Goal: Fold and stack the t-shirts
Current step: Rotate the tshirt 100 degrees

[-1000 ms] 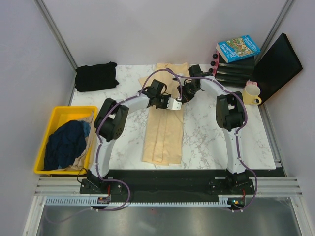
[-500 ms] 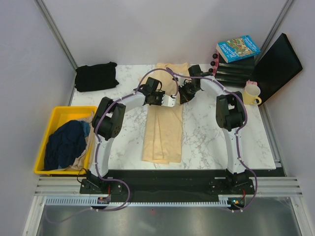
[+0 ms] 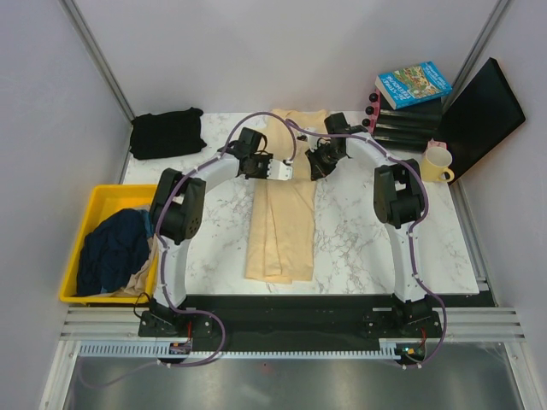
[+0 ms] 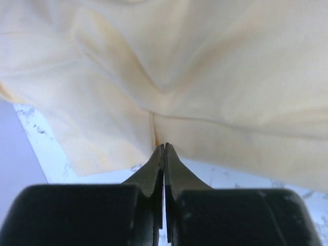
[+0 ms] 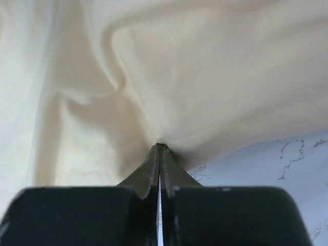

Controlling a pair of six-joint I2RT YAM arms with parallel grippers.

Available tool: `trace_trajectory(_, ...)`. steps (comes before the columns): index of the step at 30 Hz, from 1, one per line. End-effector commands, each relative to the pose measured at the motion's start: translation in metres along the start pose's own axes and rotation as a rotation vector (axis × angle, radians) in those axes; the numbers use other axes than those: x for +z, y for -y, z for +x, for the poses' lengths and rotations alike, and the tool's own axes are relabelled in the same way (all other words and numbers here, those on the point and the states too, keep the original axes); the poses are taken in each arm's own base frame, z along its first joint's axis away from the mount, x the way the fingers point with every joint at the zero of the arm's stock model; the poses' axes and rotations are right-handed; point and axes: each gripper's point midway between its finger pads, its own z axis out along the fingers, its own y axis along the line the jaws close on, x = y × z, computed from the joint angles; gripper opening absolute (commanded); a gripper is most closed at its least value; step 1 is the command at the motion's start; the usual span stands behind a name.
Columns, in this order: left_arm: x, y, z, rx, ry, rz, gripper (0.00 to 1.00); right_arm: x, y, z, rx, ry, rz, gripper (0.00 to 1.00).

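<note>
A soft pale cream-yellow cloth t-shirt lies as a long, narrow folded strip down the middle of the white marble-patterned table. Its surface is smooth, with shallow creases. A folded black t-shirt sits at the far left corner, and a rumpled dark navy t-shirt fills the yellow plastic bin. Both arms bend inward over the strip's far part, wrists facing each other. The left gripper and the right gripper each have their jaws pressed together, the right pinching a cream fold and the left sweeping empty to the left over the cloth.
</note>
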Motion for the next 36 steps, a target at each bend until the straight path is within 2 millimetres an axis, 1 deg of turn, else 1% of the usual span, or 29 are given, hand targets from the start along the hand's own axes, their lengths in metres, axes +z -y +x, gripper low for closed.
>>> trace_trajectory(1,-0.052,-0.027,-0.041,-0.022,0.150,-0.064,0.02,-0.004,0.004,0.008,-0.025,-0.039,0.037,0.00)
trace_trajectory(2,-0.057,-0.029,-0.048,-0.025,0.173,-0.068,0.02,-0.004,0.006,0.009,-0.027,-0.043,0.047,0.00)
trace_trajectory(3,-0.066,-0.032,-0.059,-0.023,0.210,-0.075,0.02,-0.005,0.007,0.009,-0.030,-0.046,0.053,0.00)
trace_trajectory(4,-0.071,-0.033,-0.064,-0.026,0.224,-0.077,0.02,-0.005,0.008,0.010,-0.031,-0.050,0.058,0.00)
trace_trajectory(5,-0.074,-0.031,-0.068,-0.031,0.237,-0.066,0.02,-0.005,0.010,0.010,-0.034,-0.052,0.067,0.00)
trace_trajectory(6,-0.082,-0.031,-0.080,-0.027,0.272,-0.064,0.02,-0.006,0.011,0.010,-0.035,-0.054,0.071,0.00)
trace_trajectory(7,-0.085,-0.028,-0.084,-0.042,0.293,-0.051,0.02,-0.006,0.011,0.010,-0.038,-0.053,0.075,0.00)
trace_trajectory(9,-0.089,-0.015,-0.096,-0.060,0.353,0.005,0.02,-0.007,0.012,0.010,-0.043,-0.056,0.079,0.00)
trace_trajectory(11,-0.086,-0.001,-0.101,-0.071,0.369,0.058,0.02,-0.007,0.011,0.012,-0.041,-0.059,0.077,0.00)
trace_trajectory(12,-0.083,0.014,-0.106,-0.078,0.367,0.111,0.02,-0.007,0.011,0.012,-0.040,-0.060,0.075,0.00)
trace_trajectory(14,-0.075,0.036,-0.105,-0.075,0.347,0.188,0.02,-0.007,0.010,0.013,-0.038,-0.060,0.073,0.00)
trace_trajectory(15,-0.074,0.054,-0.107,-0.078,0.335,0.249,0.02,-0.008,0.009,0.013,-0.038,-0.061,0.074,0.00)
trace_trajectory(20,-0.066,0.100,-0.095,-0.056,0.279,0.371,0.02,-0.012,0.006,0.017,-0.042,-0.071,0.074,0.00)
trace_trajectory(26,-0.064,0.130,-0.093,-0.050,0.252,0.461,0.02,-0.017,0.007,0.019,-0.057,-0.078,0.090,0.00)
trace_trajectory(29,-0.060,0.143,-0.088,-0.031,0.222,0.491,0.02,-0.019,0.006,0.018,-0.056,-0.075,0.086,0.00)
trace_trajectory(31,-0.059,0.147,-0.088,-0.026,0.215,0.502,0.02,-0.020,0.005,0.019,-0.054,-0.076,0.086,0.00)
trace_trajectory(33,-0.059,0.144,-0.093,-0.036,0.231,0.496,0.02,-0.021,0.003,0.021,-0.052,-0.077,0.083,0.00)
trace_trajectory(36,-0.065,0.136,-0.104,-0.042,0.275,0.481,0.02,-0.022,0.001,0.024,-0.051,-0.084,0.081,0.00)
